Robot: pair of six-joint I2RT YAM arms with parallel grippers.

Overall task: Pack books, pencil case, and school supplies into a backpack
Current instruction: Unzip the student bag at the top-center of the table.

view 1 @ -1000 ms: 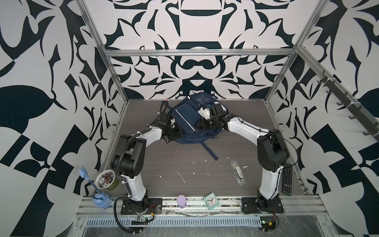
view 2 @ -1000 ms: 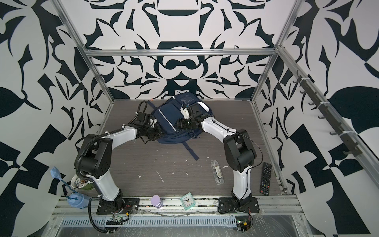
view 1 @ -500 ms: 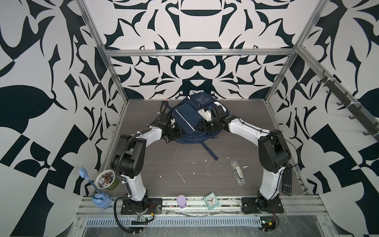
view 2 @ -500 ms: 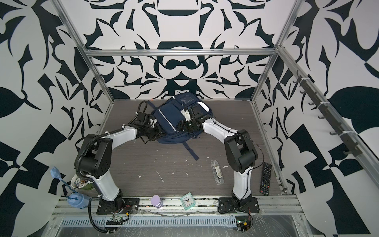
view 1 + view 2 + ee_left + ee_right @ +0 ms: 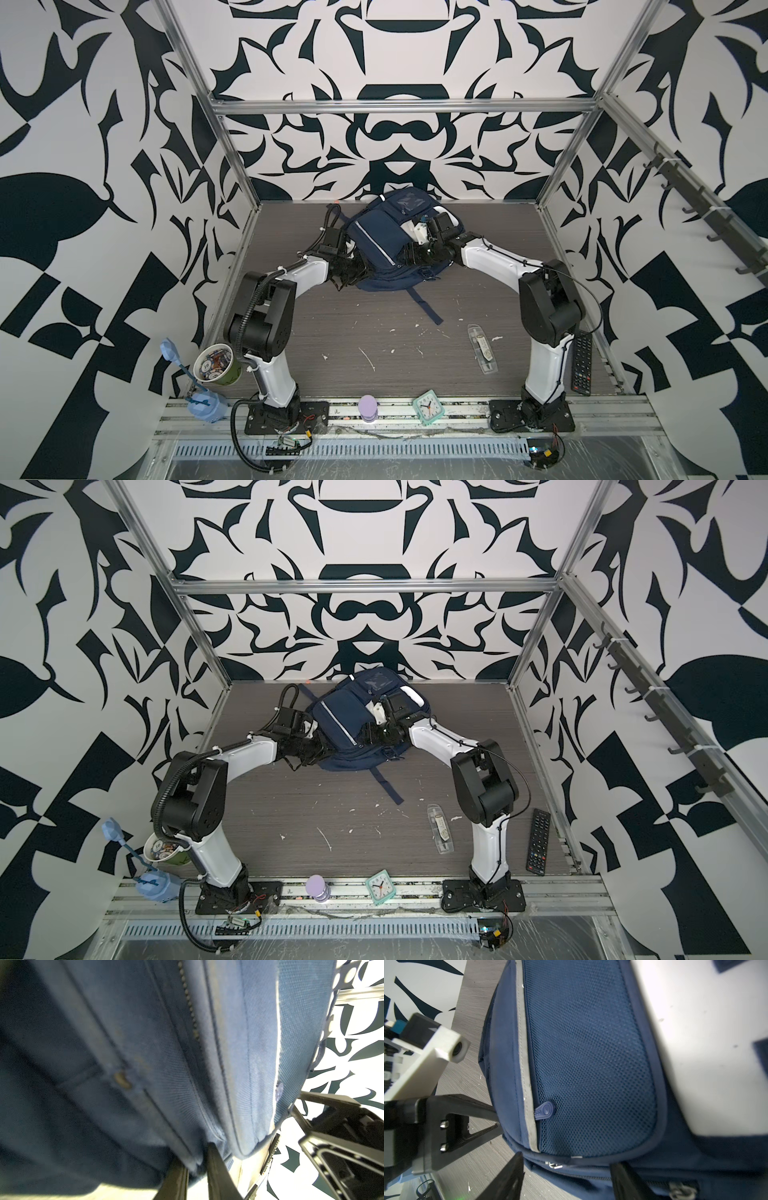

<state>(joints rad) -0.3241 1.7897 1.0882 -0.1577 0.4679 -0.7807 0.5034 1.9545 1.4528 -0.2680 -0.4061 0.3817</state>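
Observation:
The navy backpack [image 5: 380,232] [image 5: 345,712] lies at the far middle of the table. At the bag's near left edge, my left gripper [image 5: 357,270] [image 5: 195,1157] is shut on a fold of backpack [image 5: 145,1064] fabric beside a zip line. My right gripper [image 5: 409,255] [image 5: 566,1159] is open against the bag's right side, its jaws either side of a seam with a small metal zip pull [image 5: 554,1165] on the backpack [image 5: 591,1053]. The school supplies packet [image 5: 482,349] [image 5: 440,828] lies on the table near the right arm. The books and pencil case are out of view.
A black remote [image 5: 582,363] lies by the right wall. On the front rail are a teal clock [image 5: 428,406] and a purple object [image 5: 368,407]. A paper cup [image 5: 216,365] sits front left. A loose backpack strap [image 5: 426,305] trails toward the front.
The right arm has shifted slightly along the backpack's right side. The left arm and the backpack have not visibly moved.

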